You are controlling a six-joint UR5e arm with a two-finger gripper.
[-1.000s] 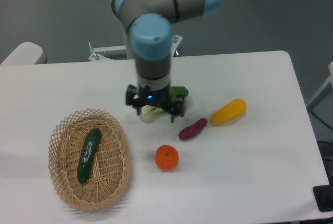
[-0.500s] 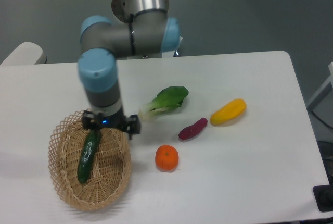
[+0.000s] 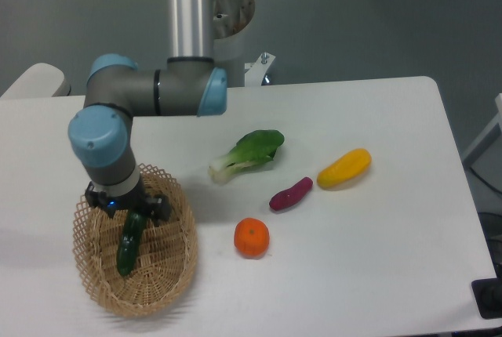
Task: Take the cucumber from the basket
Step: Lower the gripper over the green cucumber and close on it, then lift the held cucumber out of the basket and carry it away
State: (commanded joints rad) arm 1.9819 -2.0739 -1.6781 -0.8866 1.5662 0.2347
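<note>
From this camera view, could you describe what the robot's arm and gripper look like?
The arm is built of smooth silver-grey metal tubes joined by rounded joints with light-blue caps. One tall polished tube rises out of the picture's top. At the wrist sits a small black gripper with a tiny blue light glowing on its body. No loose cables or printed markings are visible.

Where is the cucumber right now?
In the camera view the cucumber lies inside the basket at the table's lower left, with the tool directly over its upper end; the orange is the nearest item outside.
</note>
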